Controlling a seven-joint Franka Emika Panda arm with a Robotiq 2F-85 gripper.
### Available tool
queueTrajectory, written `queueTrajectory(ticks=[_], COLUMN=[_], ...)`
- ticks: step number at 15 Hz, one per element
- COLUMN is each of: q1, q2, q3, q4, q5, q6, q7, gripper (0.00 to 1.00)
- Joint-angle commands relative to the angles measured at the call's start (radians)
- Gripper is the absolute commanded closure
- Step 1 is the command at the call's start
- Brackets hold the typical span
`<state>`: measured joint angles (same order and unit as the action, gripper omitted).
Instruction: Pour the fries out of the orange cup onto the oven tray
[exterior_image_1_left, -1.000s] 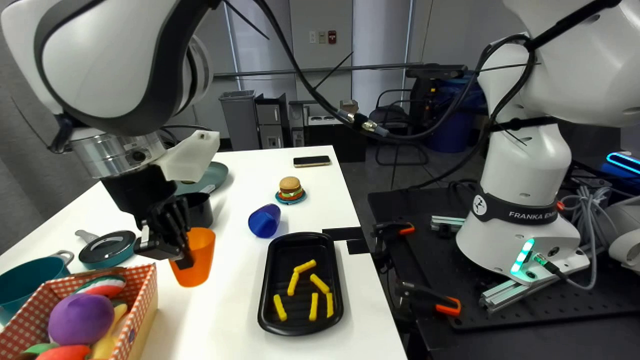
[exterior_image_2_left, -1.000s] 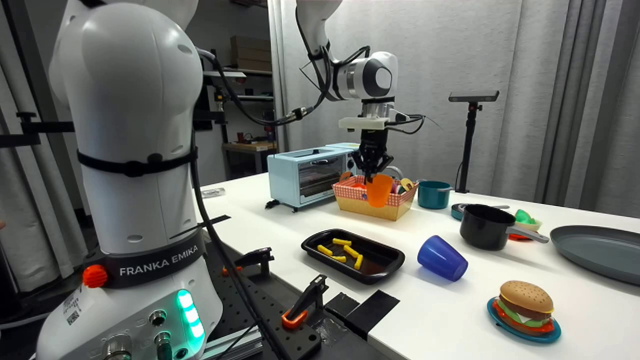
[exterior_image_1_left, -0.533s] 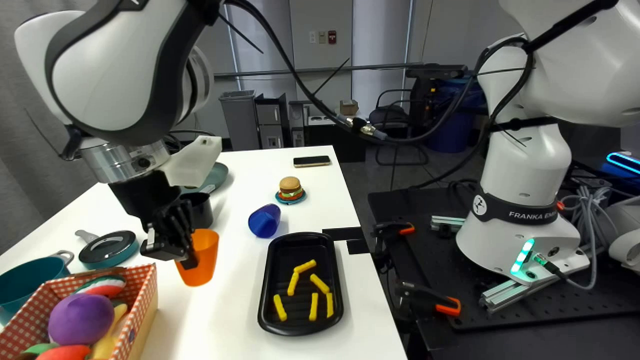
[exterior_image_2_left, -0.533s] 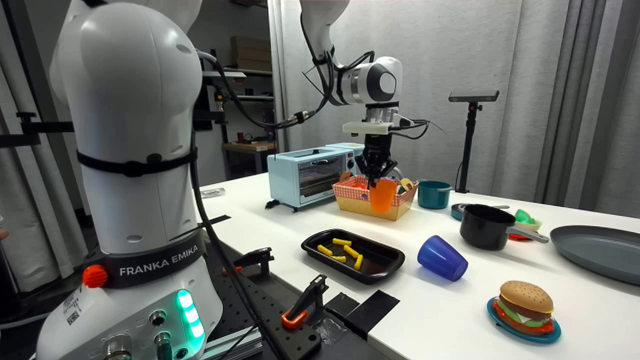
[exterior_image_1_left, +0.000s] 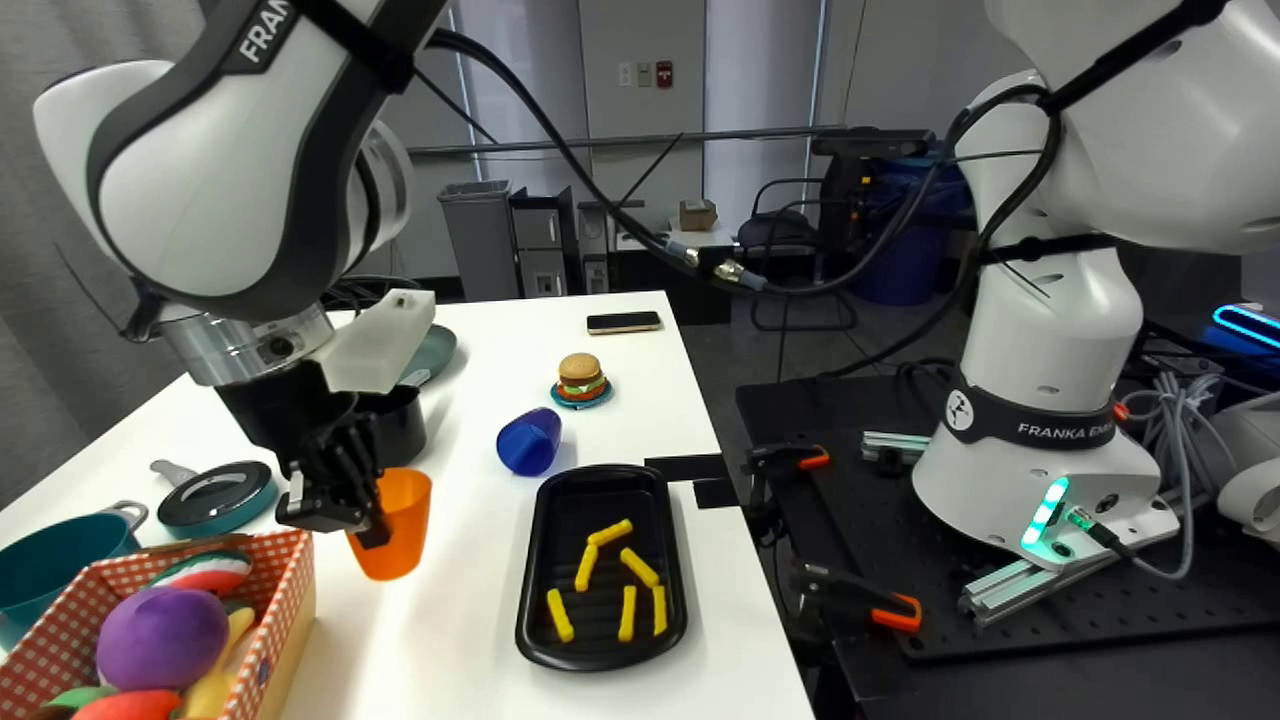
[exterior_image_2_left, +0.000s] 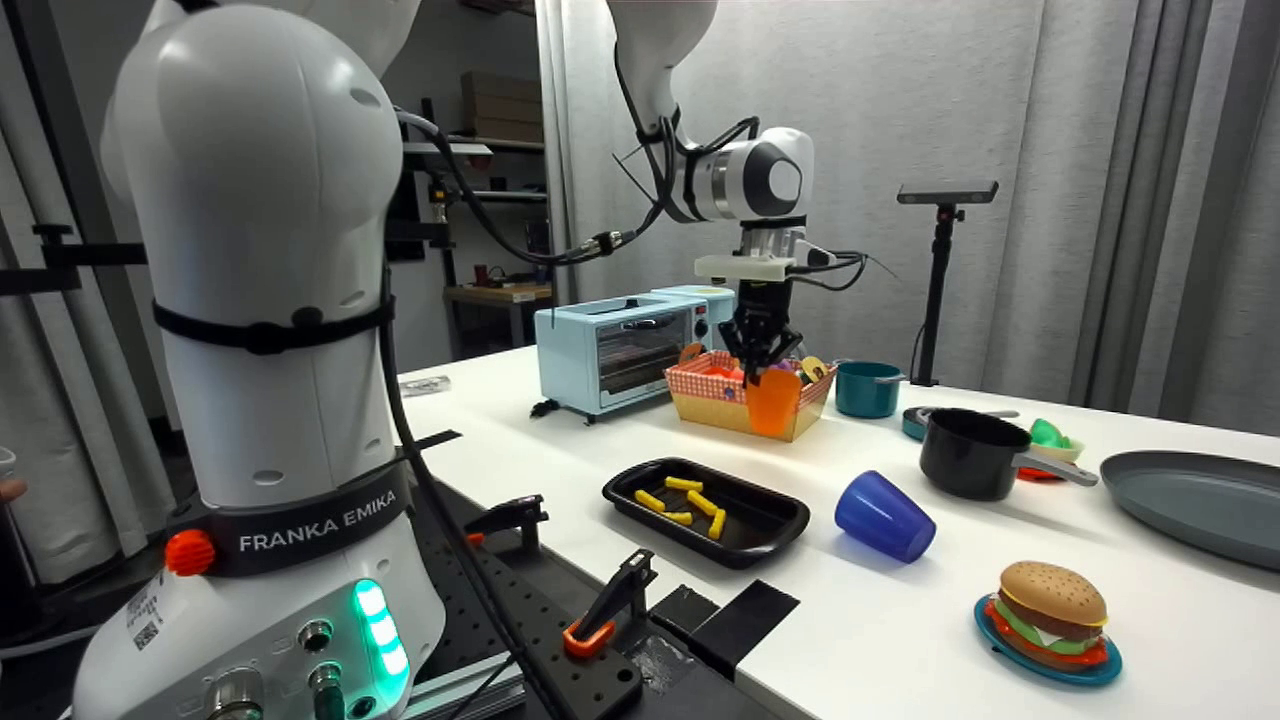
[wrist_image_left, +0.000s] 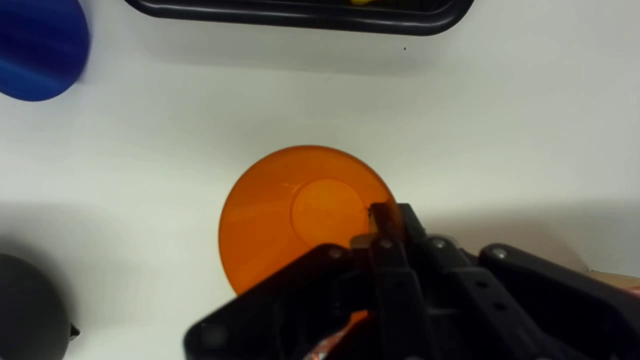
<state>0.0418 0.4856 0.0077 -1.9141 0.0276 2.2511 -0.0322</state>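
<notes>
The orange cup (exterior_image_1_left: 398, 525) is upright and slightly tilted in both exterior views (exterior_image_2_left: 774, 403). My gripper (exterior_image_1_left: 375, 527) is shut on the cup's wall at the rim, one finger inside and one outside. It also shows in an exterior view (exterior_image_2_left: 752, 376) and the wrist view (wrist_image_left: 397, 212). In the wrist view the visible inside of the cup (wrist_image_left: 270, 210) holds no fries; part is hidden by the gripper. Several yellow fries (exterior_image_1_left: 640, 567) lie spread on the black oven tray (exterior_image_1_left: 605, 500), also seen in an exterior view (exterior_image_2_left: 705, 503). The cup's height above the table is hard to tell.
A blue cup (exterior_image_1_left: 529, 441) lies on its side near the tray. A checked basket of toy food (exterior_image_1_left: 285, 600) stands beside the held cup. A black pot (exterior_image_2_left: 972, 455), a toaster oven (exterior_image_2_left: 575, 355) and a toy burger (exterior_image_2_left: 1052, 612) are also on the table.
My gripper and the orange cup have moved lower, with a small sideways shift. The fries and the tray have not moved.
</notes>
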Motion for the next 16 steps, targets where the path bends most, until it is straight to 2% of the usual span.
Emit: queueTrajectory(ticks=[1, 16], q1=[-0.009, -0.017], q2=[0.046, 0.102], q3=[0.000, -0.023], q4=[0.047, 0.065], q5=[-0.011, -0.021], q6=[0.018, 0.014], q7=[0.009, 0.016], gripper=[0.99, 0.99])
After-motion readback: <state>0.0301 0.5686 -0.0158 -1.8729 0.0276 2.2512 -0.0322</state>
